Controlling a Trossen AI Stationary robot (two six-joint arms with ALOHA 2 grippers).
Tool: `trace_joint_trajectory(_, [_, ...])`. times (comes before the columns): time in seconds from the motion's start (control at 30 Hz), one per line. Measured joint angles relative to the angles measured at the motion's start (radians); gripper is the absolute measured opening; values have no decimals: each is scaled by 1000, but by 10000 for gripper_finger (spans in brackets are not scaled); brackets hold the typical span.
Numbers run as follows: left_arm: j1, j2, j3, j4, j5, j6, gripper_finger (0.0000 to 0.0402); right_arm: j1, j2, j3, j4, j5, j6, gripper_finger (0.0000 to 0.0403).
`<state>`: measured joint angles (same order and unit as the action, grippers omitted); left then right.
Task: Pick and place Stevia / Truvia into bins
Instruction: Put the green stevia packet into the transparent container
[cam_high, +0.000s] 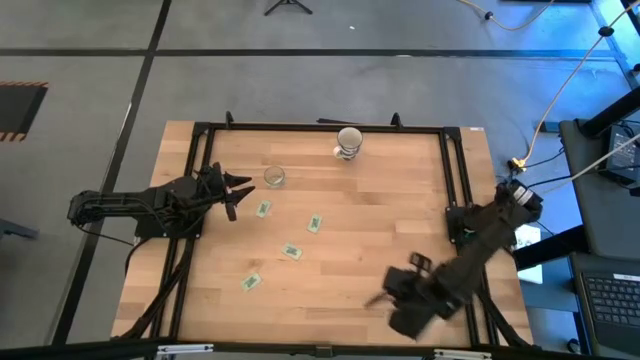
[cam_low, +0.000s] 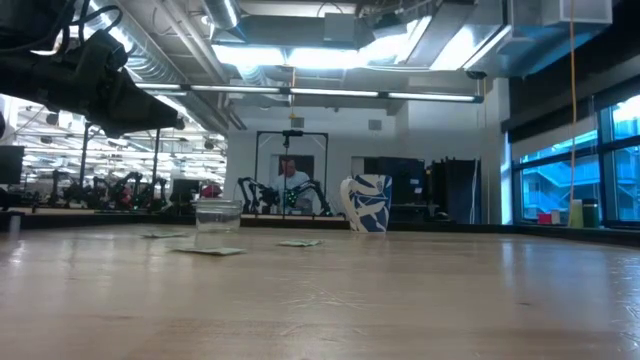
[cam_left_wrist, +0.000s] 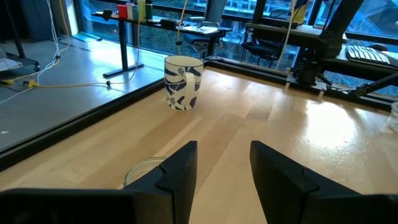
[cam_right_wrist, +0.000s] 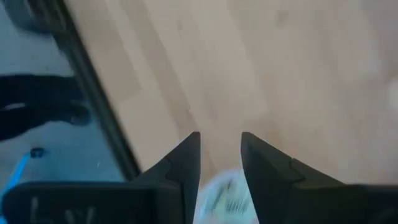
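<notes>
White-green sachet (cam_right_wrist: 225, 196) sits below right gripper (cam_right_wrist: 221, 163) fingers, blurry but likely Stevia. Left gripper (cam_left_wrist: 222, 163) fingers spread, empty, clear tub (cam_left_wrist: 144, 172) just beside them. Four sachets (cam_high: 291, 251) on table (cam_high: 380, 220).

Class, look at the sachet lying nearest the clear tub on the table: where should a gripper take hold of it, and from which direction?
The sachet lies flat on the wood, so come straight down from above and pinch across its short width, fingers straddling the long edges. The tub sits apart from it, leaving room. The left gripper is closest and open.
</notes>
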<state>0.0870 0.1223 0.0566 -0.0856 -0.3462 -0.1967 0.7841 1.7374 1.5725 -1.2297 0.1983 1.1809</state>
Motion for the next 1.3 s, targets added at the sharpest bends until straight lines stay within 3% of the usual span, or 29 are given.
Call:
trace_joint_trajectory(0.2, [0, 0, 0, 0, 0, 0, 143, -229, 0, 51, 100, -4, -345, 119])
trace_joint_trajectory(0.3, [0, 0, 0, 0, 0, 0, 143, -340, 0, 51, 218, -74, -488, 119])
trace_joint_trajectory(0.5, [0, 0, 0, 0, 43, 1, 143, -529, 3, 44, 379, -125, -530, 119])
trace_joint_trajectory(0.7, [0, 0, 0, 1, 80, 7, 143, -615, 4, -13, 588, -116, -737, 119])
trace_joint_trajectory(0.87, [0, 0, -1, 8, 216, 110, 143, -667, 5, -67, 623, -115, -731, 119])
trace_joint_trajectory(1.1, [0, 0, -1, 8, 227, 158, 143, -773, 51, -207, 831, -185, -658, 119])
trace_joint_trajectory(1.3, [0, 1, -1, 7, 226, 158, 143, -810, 156, -237, 859, -195, -631, 119])
